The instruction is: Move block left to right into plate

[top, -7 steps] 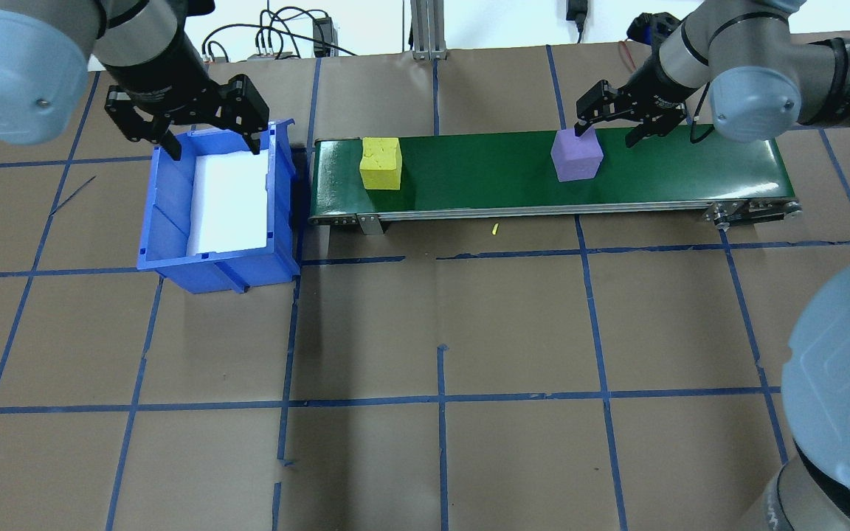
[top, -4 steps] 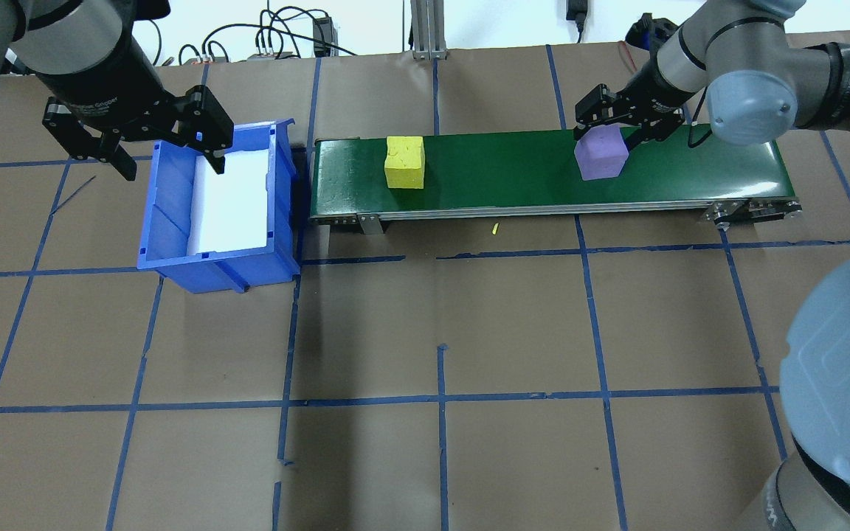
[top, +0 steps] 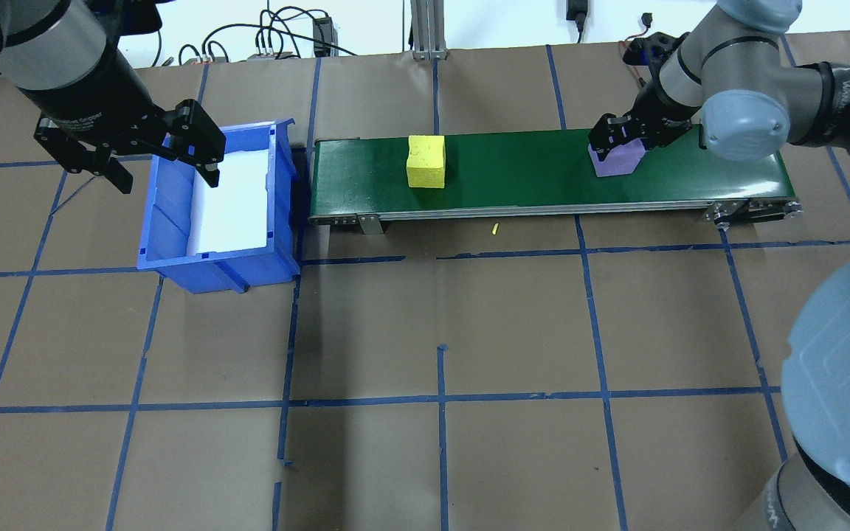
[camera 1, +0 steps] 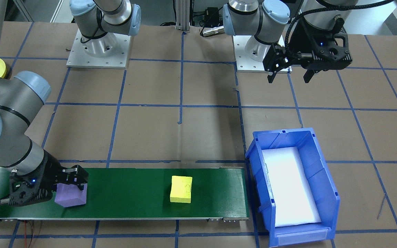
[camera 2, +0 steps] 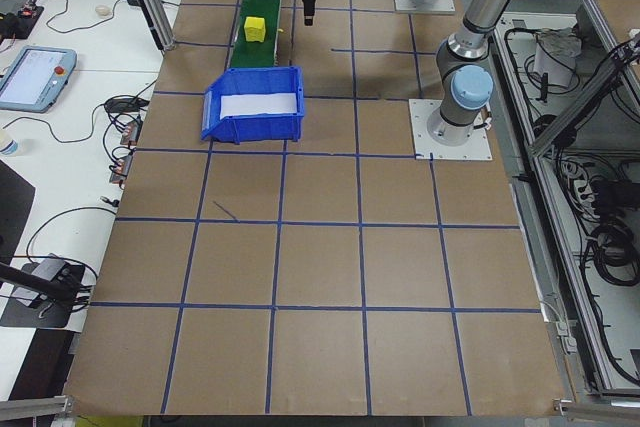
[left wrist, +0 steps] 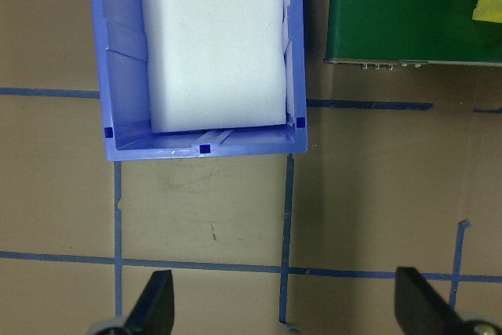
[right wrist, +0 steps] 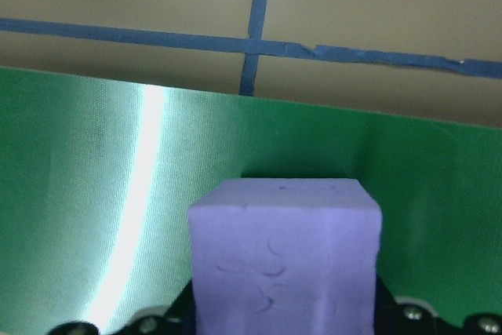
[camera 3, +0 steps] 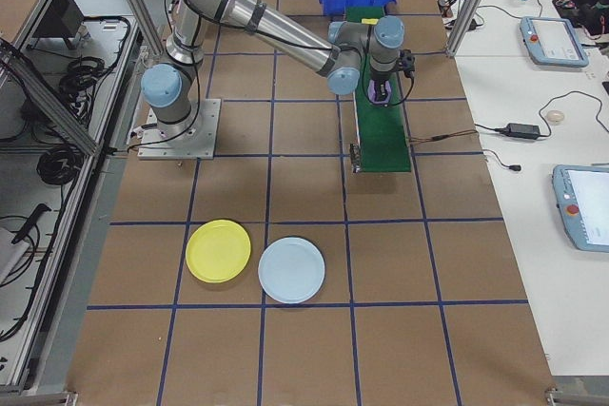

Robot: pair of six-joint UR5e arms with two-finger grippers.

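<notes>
gripping the purple block (top: 618, 158) on the green belt (top: 521, 177), my right gripper (top: 620, 140) could crush or twist the soft foam free. left gripper (top: 148, 151) hangs wide over the blue bin (top: 174, 243). yellow plate (camera 3: 218, 251) sits well apart on the taped brown table (top: 440, 332).

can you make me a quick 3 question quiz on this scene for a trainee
1. Which gripper is closed on the purple block?
2. True or false: the yellow block sits inside the blue bin.
3. The left gripper is: A) open over the near wall of the bin, B) shut on a block, C) touching the green conveyor belt.

Key
1. The right gripper.
2. False: it rests on the belt, and the bin holds only a white foam pad.
3. A.
</notes>
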